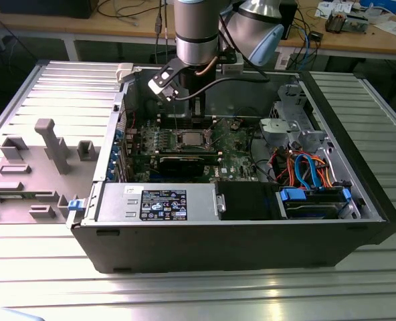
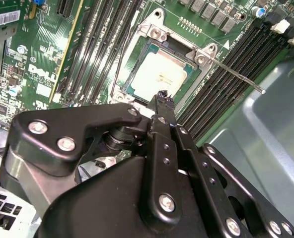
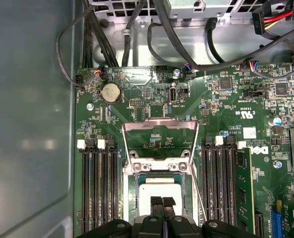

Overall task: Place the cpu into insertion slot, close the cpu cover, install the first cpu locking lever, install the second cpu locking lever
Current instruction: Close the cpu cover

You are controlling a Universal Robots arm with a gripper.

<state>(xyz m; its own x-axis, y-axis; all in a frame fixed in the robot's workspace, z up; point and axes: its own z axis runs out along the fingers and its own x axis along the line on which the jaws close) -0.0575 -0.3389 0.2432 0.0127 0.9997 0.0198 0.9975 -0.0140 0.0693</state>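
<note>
Silver cpu (image 3: 159, 191) sat in the slot (image 2: 156, 33), with the cover (image 3: 137, 128) flipped open. The claw (image 3: 162, 201) hung just over the cpu, its fingers (image 3: 157, 202) pressed together, holding nothing.

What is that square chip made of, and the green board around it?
The chip looks like metal on top: pale silver-grey, dull, softly catching light. The green board looks like hard glossy plastic or fibreglass, though that's uncertain, with tiny printed lines.
</note>
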